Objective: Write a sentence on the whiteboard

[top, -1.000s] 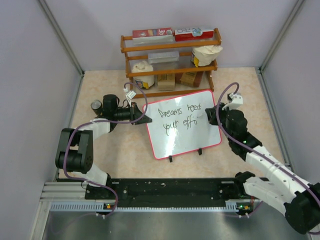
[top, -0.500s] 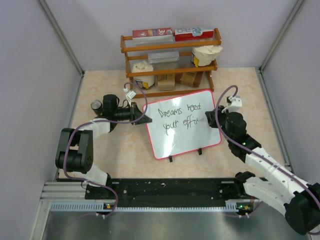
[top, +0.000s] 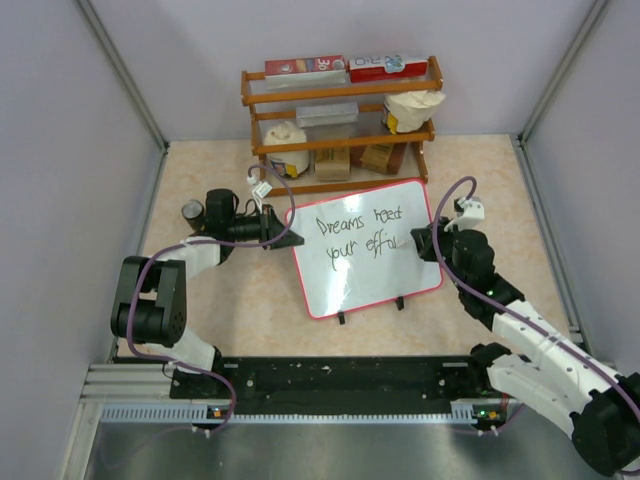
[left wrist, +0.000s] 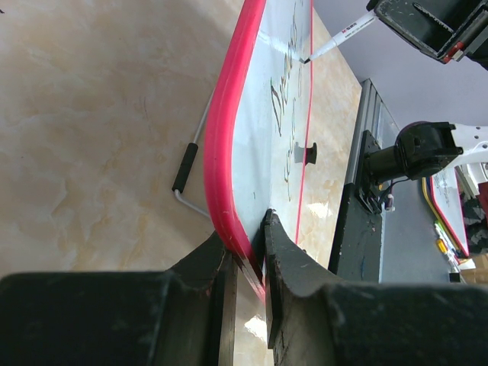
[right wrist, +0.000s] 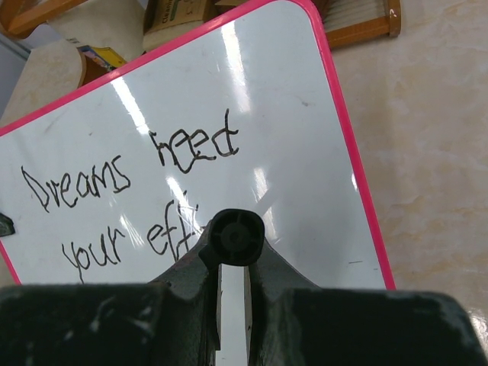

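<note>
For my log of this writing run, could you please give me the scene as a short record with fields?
Board: white rectangular whiteboard with a thin red frame, on the beige marbled tabletop
Left gripper: shut on the board's red edge
Right gripper: shut on a white-barrelled marker, tip at the board
Writing: black handwritten sentence, two lines, "Dreams need / your eff", its end hidden behind the marker in the right wrist view
Behind: wooden shelf rack holding boxes
</note>
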